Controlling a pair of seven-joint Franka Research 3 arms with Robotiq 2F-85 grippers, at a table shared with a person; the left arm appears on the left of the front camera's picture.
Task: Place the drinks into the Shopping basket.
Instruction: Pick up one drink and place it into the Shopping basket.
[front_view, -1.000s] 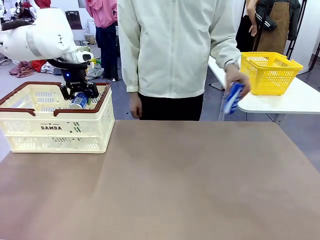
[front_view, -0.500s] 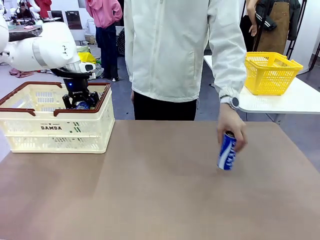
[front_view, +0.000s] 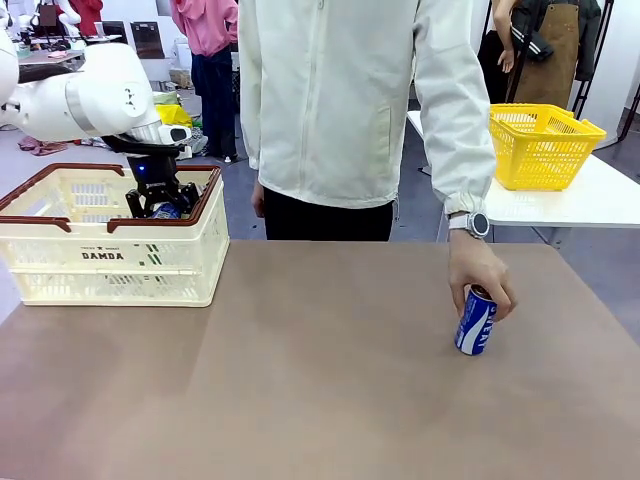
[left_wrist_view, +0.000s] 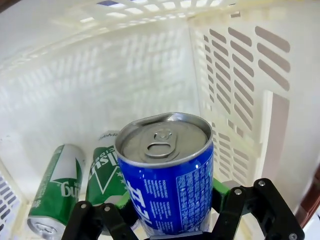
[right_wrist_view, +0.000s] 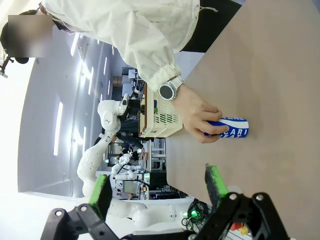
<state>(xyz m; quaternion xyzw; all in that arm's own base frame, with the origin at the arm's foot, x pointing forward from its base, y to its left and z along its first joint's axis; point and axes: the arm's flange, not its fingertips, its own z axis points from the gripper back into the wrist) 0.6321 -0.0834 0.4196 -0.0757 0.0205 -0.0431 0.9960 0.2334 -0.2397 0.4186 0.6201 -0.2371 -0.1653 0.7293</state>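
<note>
Can (front_view: 476, 322) at the counter's (front_view: 320, 400) 3 o'clock, a hand (front_view: 478, 278) on top: rigid, slick, likely heavy; take it mid-body. Right fingers (right_wrist_view: 101, 192) apart. Farther, 10 o'clock: left fingers (left_wrist_view: 218, 188) clamped on another can (left_wrist_view: 167, 170) inside the basket (front_view: 110, 262), above 2 green cans (left_wrist_view: 55, 192).

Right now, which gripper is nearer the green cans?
Left. Left gripper, gripping a blue can, hangs by the green cans inside the Shopping basket; right gripper is far off.

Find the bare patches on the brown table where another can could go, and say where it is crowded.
Free: the table middle, between the Shopping basket and the standing blue can under the person's hand, and the near edge. Crowded: inside the basket, where the left gripper grips a second blue can near two lying green cans.
</note>
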